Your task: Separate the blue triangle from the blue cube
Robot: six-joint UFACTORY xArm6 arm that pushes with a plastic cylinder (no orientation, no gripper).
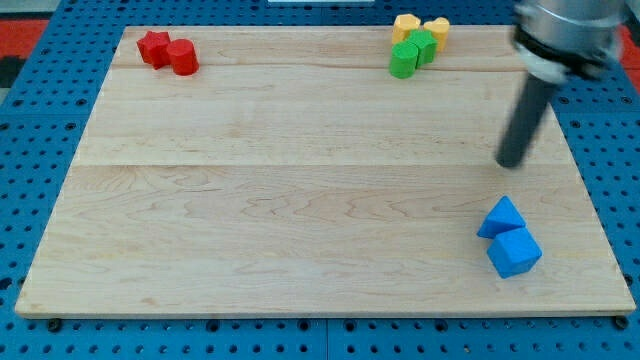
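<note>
Blue cube point(515, 252) lies nearest the view's bottom, close to the right edge of the wooden board point(300, 200), with the blue triangle point(502, 217) touching it just above and slightly to the left; the two form a tight pair. Above them, towards the view's top, my tip point(512, 163) moves over the board, near the triangle but apart from it, with bare wood between. The rod is a plain dark bar with nothing to spread or pinch, and it touches no block. Farther up, at the board's top edge right of centre, sits a cluster of four: two green blocks point(412, 52), whose shapes are hard to make out, with two yellow blocks point(420, 26) just behind them, all packed together. At the top left corner a red star-like block point(153, 46) sits against a red cylinder-like block point(183, 57). Blue pegboard point(40, 150) surrounds the board on all sides.
</note>
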